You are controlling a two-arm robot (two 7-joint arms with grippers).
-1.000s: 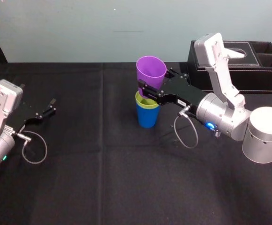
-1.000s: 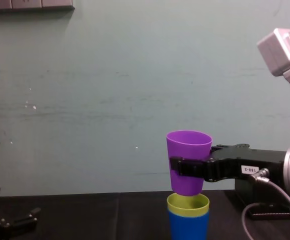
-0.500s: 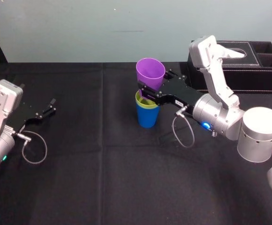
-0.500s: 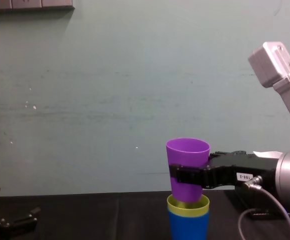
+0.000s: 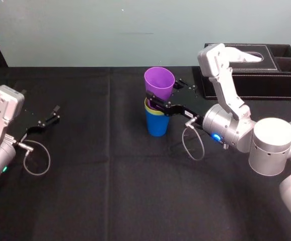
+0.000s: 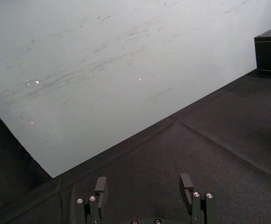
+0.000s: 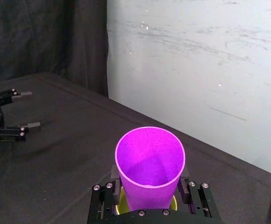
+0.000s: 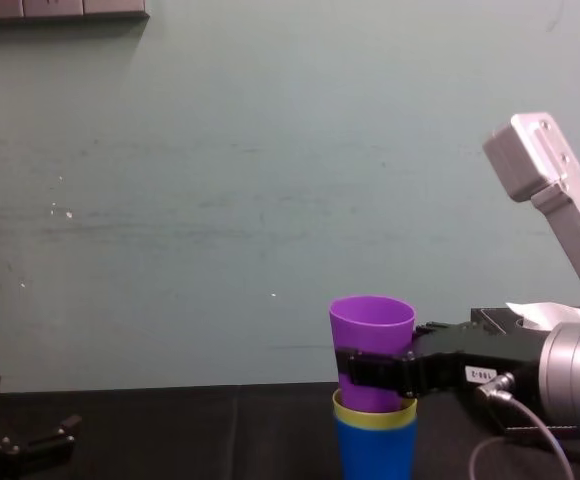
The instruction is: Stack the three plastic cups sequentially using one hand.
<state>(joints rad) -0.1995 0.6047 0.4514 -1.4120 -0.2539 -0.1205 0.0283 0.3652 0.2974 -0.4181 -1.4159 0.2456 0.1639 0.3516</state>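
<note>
Inside the yellow-green cup (image 8: 374,416), the purple cup (image 8: 371,325) hides its base.

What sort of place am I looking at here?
Likely a robotics lab bench: a black-draped table, a bare pale wall, the right pincer gripping a purple cup set into the yellow-green cup and blue cup, the left pincer parked open at the table's left.

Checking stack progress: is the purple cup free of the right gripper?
No, the right gripper is shut on the purple cup, whose base sits inside the yellow-green cup.
</note>
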